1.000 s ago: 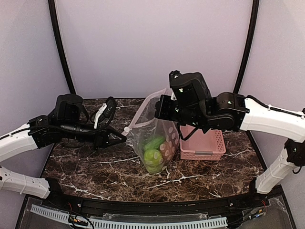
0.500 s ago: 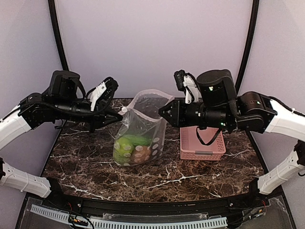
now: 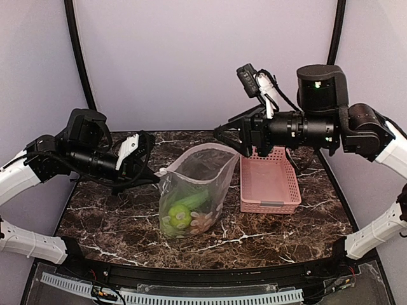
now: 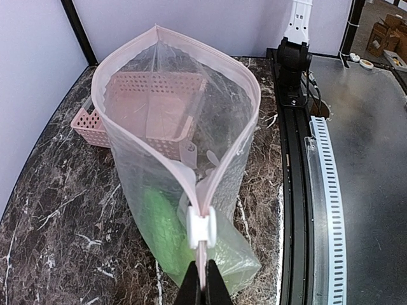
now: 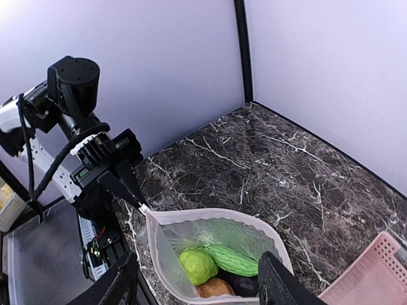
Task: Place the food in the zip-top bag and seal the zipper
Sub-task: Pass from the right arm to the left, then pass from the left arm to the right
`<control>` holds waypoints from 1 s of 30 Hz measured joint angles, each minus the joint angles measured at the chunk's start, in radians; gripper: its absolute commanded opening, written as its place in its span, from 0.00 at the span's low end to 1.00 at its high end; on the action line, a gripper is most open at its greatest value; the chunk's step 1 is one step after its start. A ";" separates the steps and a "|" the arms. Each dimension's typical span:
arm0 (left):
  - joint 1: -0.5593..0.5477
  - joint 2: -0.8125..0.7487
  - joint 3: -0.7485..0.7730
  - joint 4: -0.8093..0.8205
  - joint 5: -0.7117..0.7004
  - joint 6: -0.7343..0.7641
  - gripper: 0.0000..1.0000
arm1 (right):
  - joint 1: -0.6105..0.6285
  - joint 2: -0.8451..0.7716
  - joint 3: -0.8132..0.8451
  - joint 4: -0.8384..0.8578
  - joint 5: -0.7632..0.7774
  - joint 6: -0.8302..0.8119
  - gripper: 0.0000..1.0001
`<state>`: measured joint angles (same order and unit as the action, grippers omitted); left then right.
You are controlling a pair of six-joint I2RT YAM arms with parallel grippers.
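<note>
The zip-top bag [image 3: 213,181] stands on the table with its mouth wide open. Inside lies the food: a round green fruit [image 5: 198,265], a ridged green cucumber-like piece [image 5: 234,259], a dark eggplant [image 5: 247,284] and a brown lump [image 5: 215,290]. My left gripper [image 4: 203,287] is shut on the pink zipper [image 4: 165,159] strip, just behind the white slider [image 4: 201,227]. It holds the bag's left corner [image 3: 160,173]. My right gripper [image 3: 224,135] hovers open above the bag's right rim, touching nothing. Its fingers [image 5: 121,279] straddle the open mouth from above.
A pink slotted basket [image 3: 270,190] sits right of the bag, close to it. Dark marble table [image 3: 114,216] extends left and in front of the bag. A black rail [image 4: 294,190] runs along the table's near edge.
My right gripper has let go of the bag's rim, opened and risen to the right. My left gripper rose slightly with the zipper end, and the bag now rests on the table.
</note>
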<state>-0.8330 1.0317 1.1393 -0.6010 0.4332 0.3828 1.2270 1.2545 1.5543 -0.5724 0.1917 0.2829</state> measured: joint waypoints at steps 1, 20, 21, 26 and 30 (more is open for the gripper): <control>0.000 0.000 -0.002 0.000 0.006 0.004 0.01 | -0.018 0.022 0.025 0.000 -0.057 -0.033 0.62; 0.024 0.000 -0.003 -0.030 0.111 0.017 0.01 | -0.128 0.511 0.462 -0.197 -0.708 -0.380 0.45; 0.028 0.000 -0.003 -0.030 0.114 0.016 0.01 | -0.129 0.516 0.462 -0.213 -0.721 -0.382 0.44; 0.046 0.002 -0.001 -0.031 0.136 0.013 0.01 | -0.131 0.527 0.462 -0.259 -0.758 -0.384 0.42; 0.056 0.010 0.000 -0.030 0.155 0.009 0.01 | -0.131 0.544 0.468 -0.270 -0.764 -0.389 0.40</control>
<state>-0.7765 1.0420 1.1393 -0.6312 0.5880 0.3916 1.0958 1.7985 2.0224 -0.8421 -0.5728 -0.1062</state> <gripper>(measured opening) 0.011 0.406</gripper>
